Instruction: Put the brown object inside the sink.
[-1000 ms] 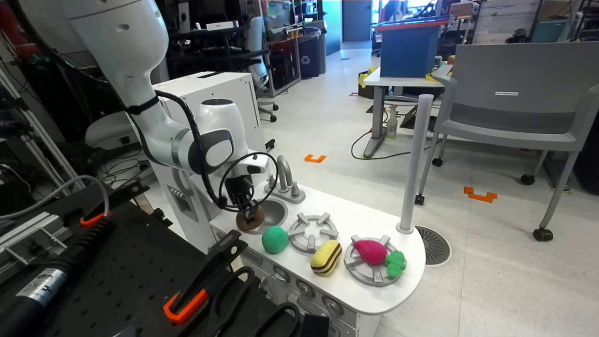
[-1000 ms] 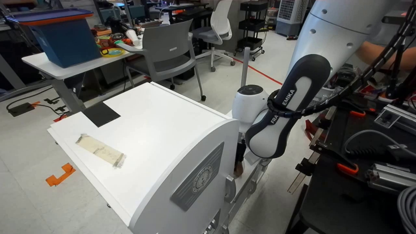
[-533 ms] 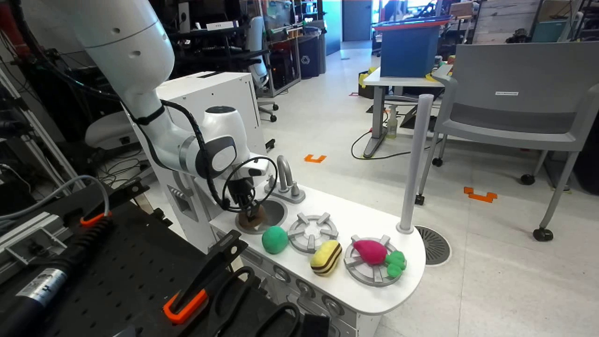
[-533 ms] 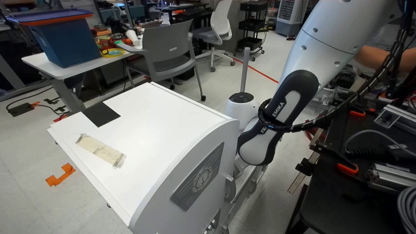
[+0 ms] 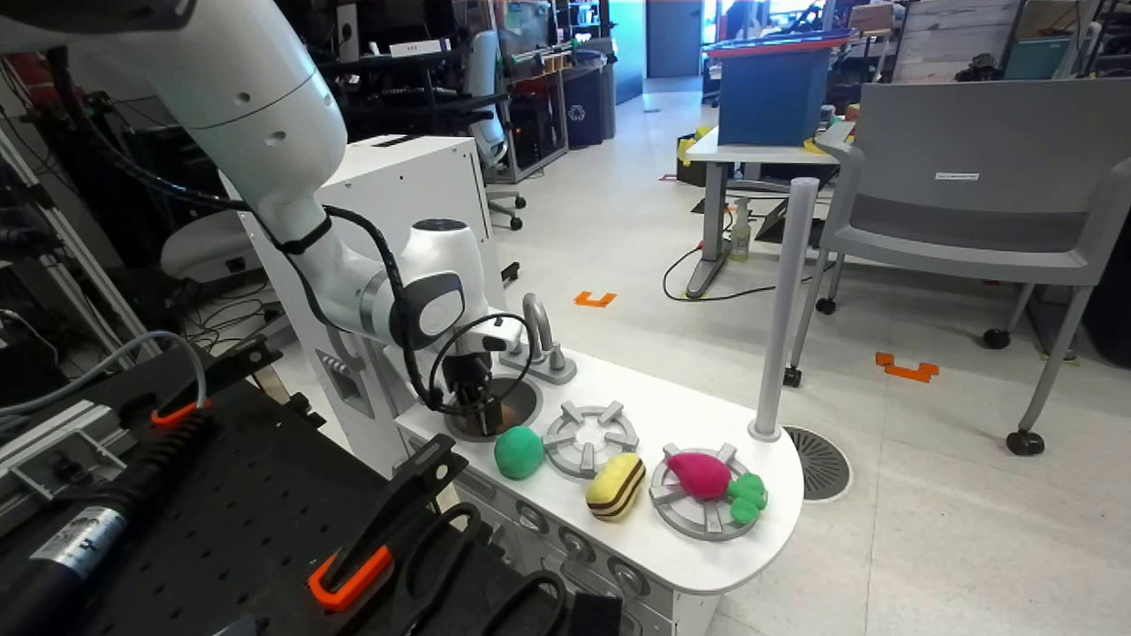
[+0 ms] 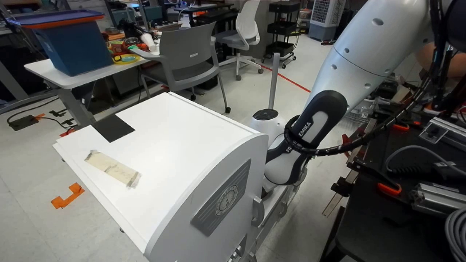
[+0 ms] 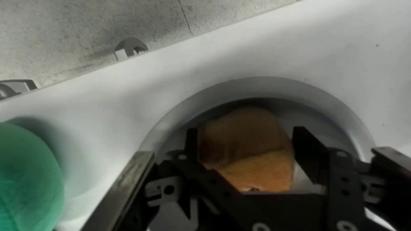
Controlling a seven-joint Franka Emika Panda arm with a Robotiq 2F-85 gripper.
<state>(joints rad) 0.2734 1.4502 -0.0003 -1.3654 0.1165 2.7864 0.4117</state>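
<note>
Inside the round grey sink (image 5: 523,395) lies the brown object (image 5: 509,414), partly hidden behind my gripper (image 5: 482,422) in that exterior view. From the wrist, the brown object (image 7: 257,170) shows a dark brown side and an orange side, low within the sink's rim (image 7: 266,86). My gripper (image 7: 246,131) is open around it, one black finger on each side. A sliver of basin shows between the object and the right-hand finger (image 7: 308,147); the left-hand finger is close against it or touching. The other exterior view hides the fingers and sink behind the white cabinet.
A green ball (image 5: 519,452) sits right beside the sink. Beyond it on the counter are a yellow striped piece (image 5: 616,486) and a pink-and-green toy (image 5: 702,475) on a burner. The faucet (image 5: 537,340) rises behind the sink, close to the wrist. A tall white cabinet (image 6: 171,156) flanks the arm.
My gripper has come down and a little to the right in the exterior view, taking the brown object from the sink's near rim into the basin. The fingers have spread apart.
</note>
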